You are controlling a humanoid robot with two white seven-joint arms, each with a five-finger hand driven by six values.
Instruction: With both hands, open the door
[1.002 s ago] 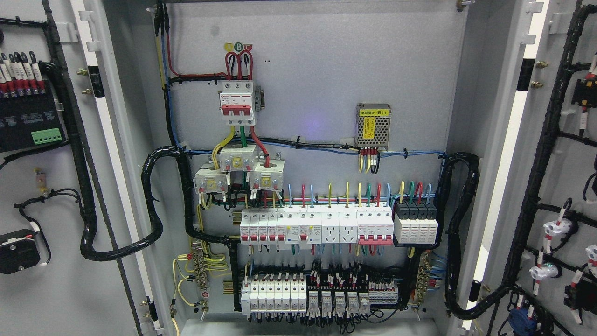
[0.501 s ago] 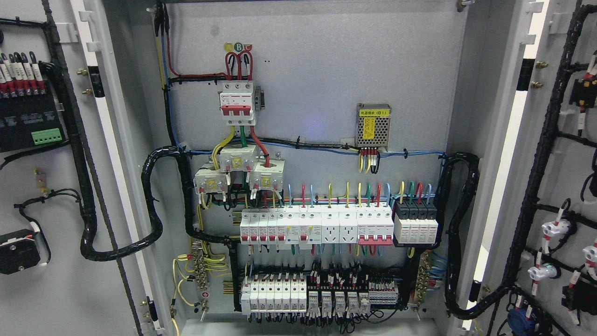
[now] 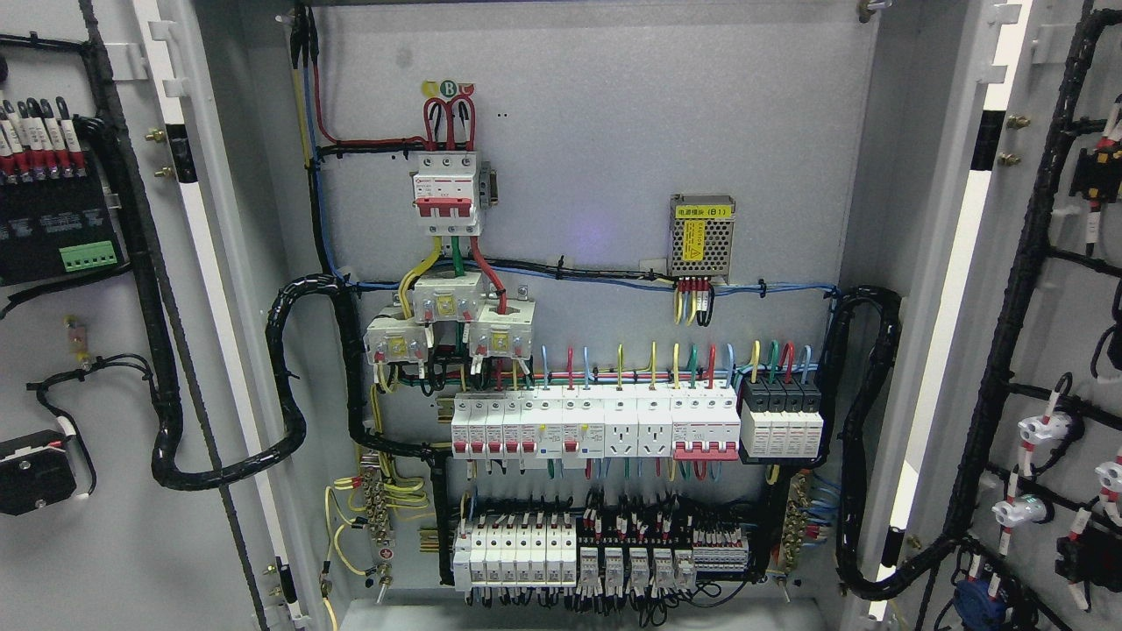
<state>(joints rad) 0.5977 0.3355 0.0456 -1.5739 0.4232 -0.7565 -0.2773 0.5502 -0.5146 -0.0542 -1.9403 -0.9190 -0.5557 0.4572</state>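
Both doors of a grey electrical cabinet stand swung wide. The left door (image 3: pixel 96 526) shows its inner face at the picture's left, with a black terminal block and a black cable loom on it. The right door (image 3: pixel 1061 333) shows its inner face at the right, carrying black looms and white connectors. Between them the cabinet's back panel (image 3: pixel 614 131) is fully exposed. Neither of my hands nor either arm appears in the head view.
On the back panel sit a red-and-white main breaker (image 3: pixel 447 193), a small mesh power supply (image 3: pixel 701 237), a row of white breakers (image 3: pixel 596 425) and lower terminal rows (image 3: pixel 605 552). Thick black conduits (image 3: pixel 289 386) loop from the panel to each door.
The right door has shifted very slightly, its connectors sitting a little further left than a second ago. Nothing else has moved.
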